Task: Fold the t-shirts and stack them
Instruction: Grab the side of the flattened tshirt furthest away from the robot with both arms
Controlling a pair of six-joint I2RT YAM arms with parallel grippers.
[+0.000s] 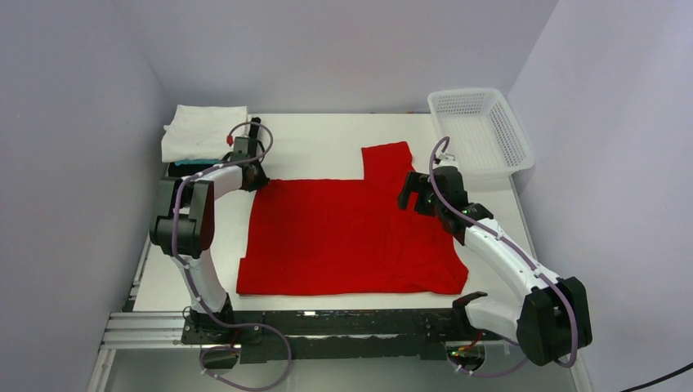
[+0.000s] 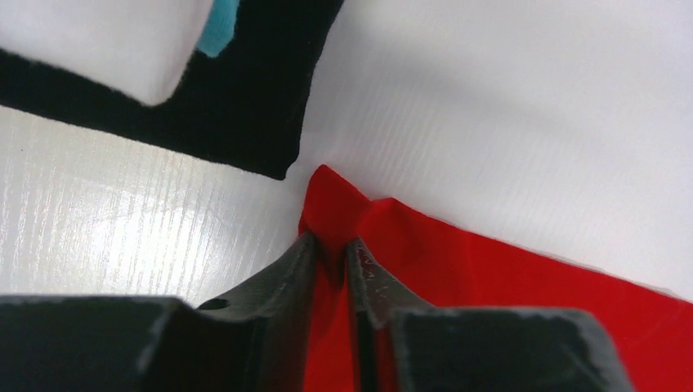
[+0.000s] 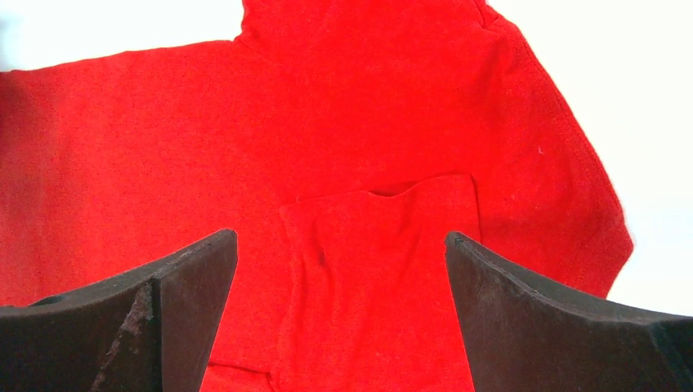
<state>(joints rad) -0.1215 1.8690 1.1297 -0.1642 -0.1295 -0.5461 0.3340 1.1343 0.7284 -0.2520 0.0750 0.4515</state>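
A bright red t-shirt (image 1: 347,237) lies spread flat mid-table, one sleeve (image 1: 388,163) sticking out at the far side. My left gripper (image 1: 255,175) is shut on the shirt's far left corner (image 2: 331,200), pinching the cloth at the table surface. My right gripper (image 1: 411,193) is open over the shirt's far right part, near the sleeve; red cloth (image 3: 376,253) shows between its fingers and nothing is held. A stack of folded shirts, white on top (image 1: 204,131) with teal (image 2: 219,33) and black (image 2: 245,106) below, sits at the far left.
A white plastic mesh basket (image 1: 482,135) stands at the far right corner. Grey walls close in the table on three sides. The white table top (image 1: 319,139) shows beyond the red shirt, between stack and basket.
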